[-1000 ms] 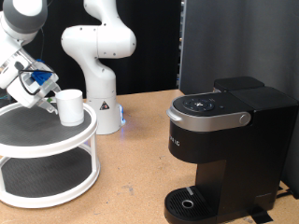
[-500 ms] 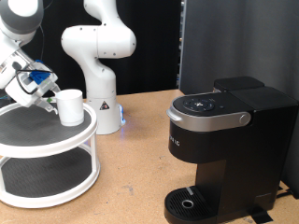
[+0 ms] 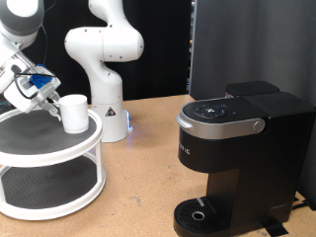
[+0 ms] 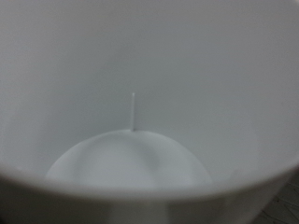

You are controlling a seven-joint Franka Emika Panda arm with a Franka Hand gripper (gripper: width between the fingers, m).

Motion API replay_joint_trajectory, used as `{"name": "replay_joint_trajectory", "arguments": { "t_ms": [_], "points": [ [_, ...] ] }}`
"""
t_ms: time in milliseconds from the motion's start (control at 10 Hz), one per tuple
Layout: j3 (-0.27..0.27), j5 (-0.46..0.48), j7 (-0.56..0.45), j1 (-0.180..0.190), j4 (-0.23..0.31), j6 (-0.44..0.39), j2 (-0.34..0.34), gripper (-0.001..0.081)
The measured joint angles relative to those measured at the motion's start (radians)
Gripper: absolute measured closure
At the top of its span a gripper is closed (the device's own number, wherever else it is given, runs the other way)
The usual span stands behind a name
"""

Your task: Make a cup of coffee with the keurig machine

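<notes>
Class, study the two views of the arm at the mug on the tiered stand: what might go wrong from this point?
1. The gripper meets the white mug from the side near the edge of the round two-tier stand; a nudge might tip it off.
2. The wrist view is filled by the mug's interior, so the fingers cannot be checked.
3. The Keurig machine stands far across the table; a weak grasp may slip.

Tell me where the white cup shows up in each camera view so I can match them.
Exterior view: the cup stands on the top tier of the white round shelf, at the exterior view's left, with the end effector right beside it.
Wrist view: the cup fills nearly the whole picture, seen from close up into its white inside.
Shared landmark: the cup itself; the keurig machine shows only in the exterior view.
</notes>
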Motion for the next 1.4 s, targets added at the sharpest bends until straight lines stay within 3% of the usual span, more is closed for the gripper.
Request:
{"name": "replay_joint_trajectory", "arguments": {
  "t_ms": [100, 200, 300, 400, 700, 1200, 1400],
  "points": [
    [0.0, 0.003, -0.001, 0.0, 0.0, 0.003, 0.0, 0.0465],
    [0.0, 0.006, -0.001, 0.0, -0.001, 0.009, 0.0, 0.0602],
    [0.0, 0.01, -0.002, 0.0, -0.002, 0.017, 0.0, 0.0602],
    [0.0, 0.015, -0.002, 0.0, -0.003, 0.021, 0.0, 0.0734],
    [0.002, 0.04, 0.008, 0.0, 0.006, -0.014, -0.016, 0.0734],
    [0.03, 0.043, 0.144, 0.0, 0.091, -0.237, -0.117, 0.0734],
    [0.032, 0.047, 0.155, 0.0, 0.084, -0.232, -0.114, 0.0734]
  ]
}}
